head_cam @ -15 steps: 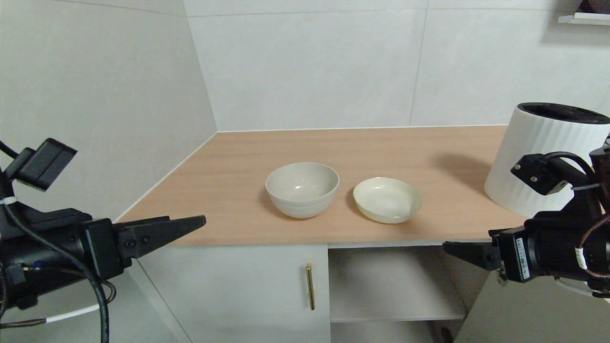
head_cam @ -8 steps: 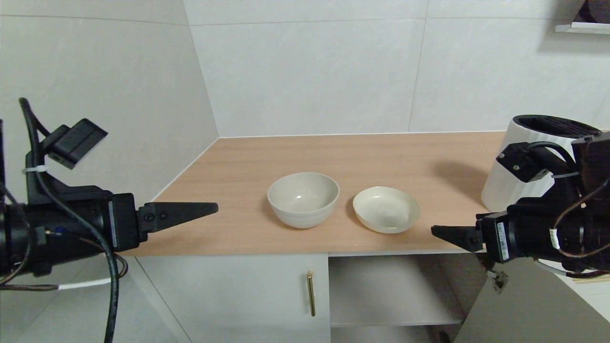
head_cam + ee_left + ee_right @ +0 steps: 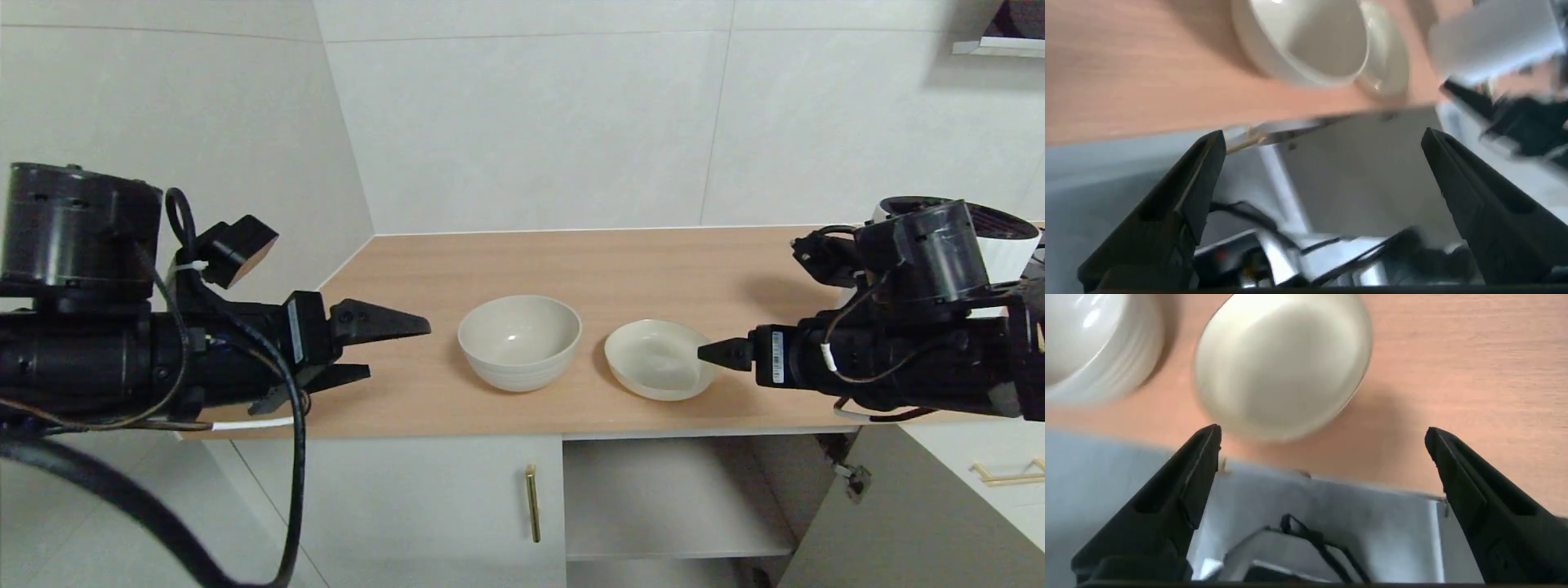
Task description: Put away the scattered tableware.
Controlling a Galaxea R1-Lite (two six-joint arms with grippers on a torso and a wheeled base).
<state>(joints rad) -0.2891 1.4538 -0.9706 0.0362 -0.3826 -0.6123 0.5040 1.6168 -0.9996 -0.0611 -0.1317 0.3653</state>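
Note:
On the wooden counter (image 3: 571, 261) stand two cream bowls side by side near the front edge. The deep bowl (image 3: 519, 341) (image 3: 1306, 41) (image 3: 1094, 343) is on the left, the shallow bowl (image 3: 661, 359) (image 3: 1282, 363) (image 3: 1388, 61) on the right. My left gripper (image 3: 384, 349) (image 3: 1323, 137) hangs open over the counter's left front part, a short way left of the deep bowl, holding nothing. My right gripper (image 3: 718, 353) (image 3: 1323, 434) is open at the shallow bowl's right rim, with its fingers wide apart at the counter's front edge and nothing between them.
A white ribbed cylinder (image 3: 1008, 237) stands at the counter's right end behind my right arm. Tiled walls close the back and left. Below the counter, a closed door with a gold handle (image 3: 531, 502) sits beside an open shelf compartment (image 3: 669, 490).
Both arms have dipped slightly and moved inward toward the bowls. The right gripper's tip came to the shallow bowl's rim. The left gripper closed in on the deep bowl. The bowls stayed put.

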